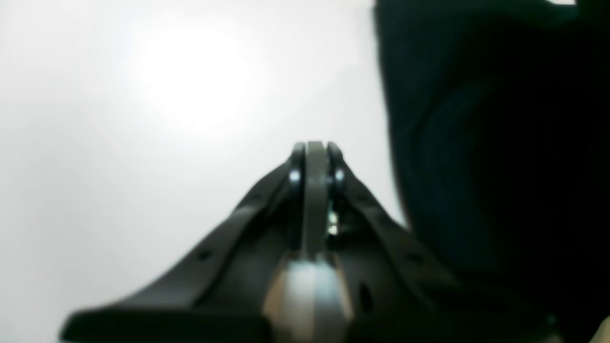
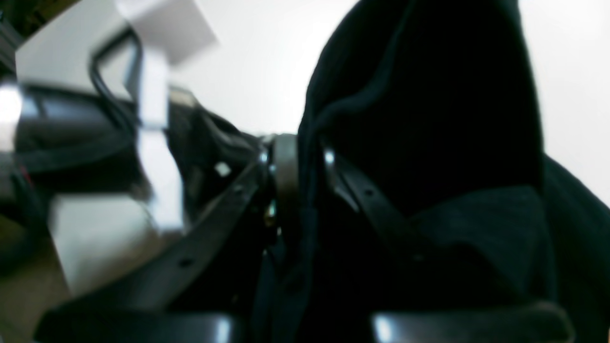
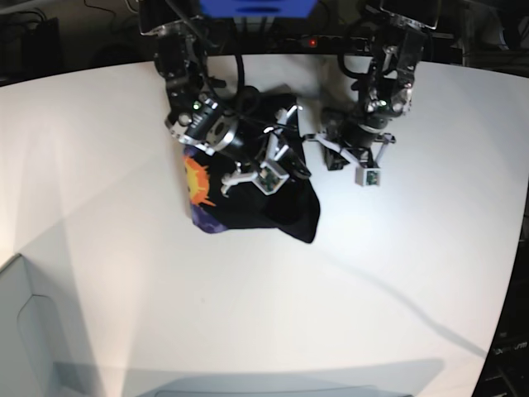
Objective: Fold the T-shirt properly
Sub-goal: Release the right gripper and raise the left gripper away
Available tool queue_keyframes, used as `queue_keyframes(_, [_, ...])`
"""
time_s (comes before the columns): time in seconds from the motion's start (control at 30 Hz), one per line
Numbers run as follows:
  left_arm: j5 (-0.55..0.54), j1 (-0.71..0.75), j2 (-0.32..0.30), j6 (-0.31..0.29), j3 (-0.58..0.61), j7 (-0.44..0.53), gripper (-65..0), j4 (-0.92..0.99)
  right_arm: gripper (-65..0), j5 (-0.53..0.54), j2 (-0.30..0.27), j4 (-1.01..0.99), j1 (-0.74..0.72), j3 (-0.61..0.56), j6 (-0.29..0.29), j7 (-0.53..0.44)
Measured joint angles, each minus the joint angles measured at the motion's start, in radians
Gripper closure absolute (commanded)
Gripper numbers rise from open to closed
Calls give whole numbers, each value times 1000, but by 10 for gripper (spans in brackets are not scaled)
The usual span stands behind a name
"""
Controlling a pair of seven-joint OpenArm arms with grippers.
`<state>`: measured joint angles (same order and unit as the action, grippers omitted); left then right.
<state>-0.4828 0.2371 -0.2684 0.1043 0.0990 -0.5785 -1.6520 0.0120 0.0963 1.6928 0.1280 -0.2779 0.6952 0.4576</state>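
Here right hand (image 2: 298,157) grips the T-shirt (image 3: 248,194) — left hand (image 1: 314,150) closed, bare

A broad white surface (image 3: 397,273) carries everything, lit unevenly with soft grey shadows crossing its near side. Directly on it, toward the far middle, lies the T-shirt (image 3: 285,211), a bunched black heap with an orange and purple print showing at its left edge. In the near left corner sits a pale grey, rounded panel (image 3: 25,339).
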Motion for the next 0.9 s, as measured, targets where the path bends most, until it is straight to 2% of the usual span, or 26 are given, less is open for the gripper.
queue_keyframes(0.1, [0,2,10,-1,-83,-80,-46,-56,0,0,-26,1,-1,3,0,-1])
queue_keyframes(0.27, [4,31,8,-3,-163,-94,-46,-131,0,-4,-80,55,3,3,0,3])
queue_keyframes(0.63, [4,34,11,-3,-164,-98,-46,-137,0,1,-117,149,23,85,0,2])
queue_keyframes(0.9, [3,36,11,-3,-169,-98,-46,-137,0,7,-119,31,35,72,0,-13])
